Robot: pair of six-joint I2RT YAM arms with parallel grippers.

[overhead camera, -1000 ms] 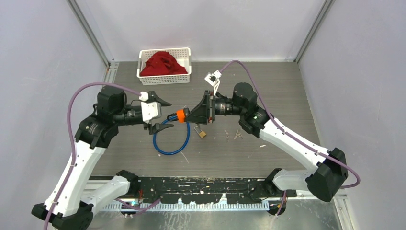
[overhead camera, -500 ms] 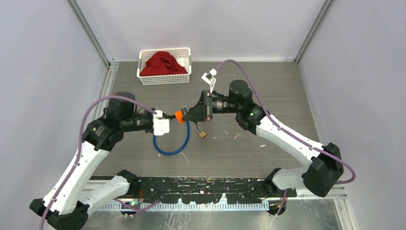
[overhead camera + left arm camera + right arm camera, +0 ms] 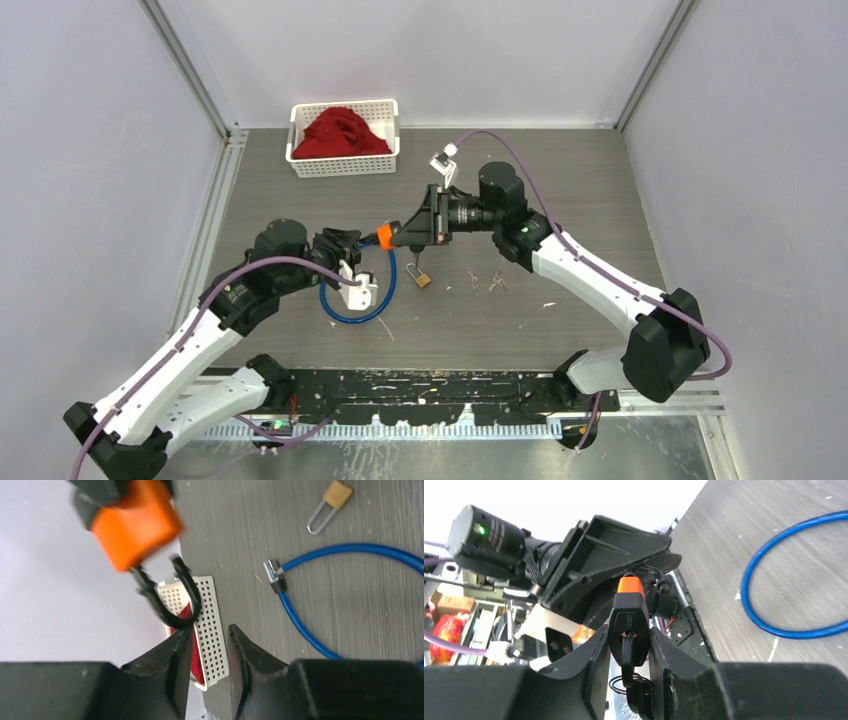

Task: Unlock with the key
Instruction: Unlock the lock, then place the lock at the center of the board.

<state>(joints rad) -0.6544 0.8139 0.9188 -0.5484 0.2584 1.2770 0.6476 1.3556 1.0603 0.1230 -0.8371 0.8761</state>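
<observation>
Clamping orange lock (image 3: 629,589) — right end effector (image 3: 626,631), jaws snug

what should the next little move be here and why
Probably lower the right gripper to set the lock on the table. The blue cable has its metal tip lying free on the table, apart from the lock. The key sits in the lock and the left gripper is open, gripping nothing, so the unlocking looks done.

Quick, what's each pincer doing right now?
Left pincer: open a little, nothing between its fingers.
Right pincer: closed on the lock.
</observation>
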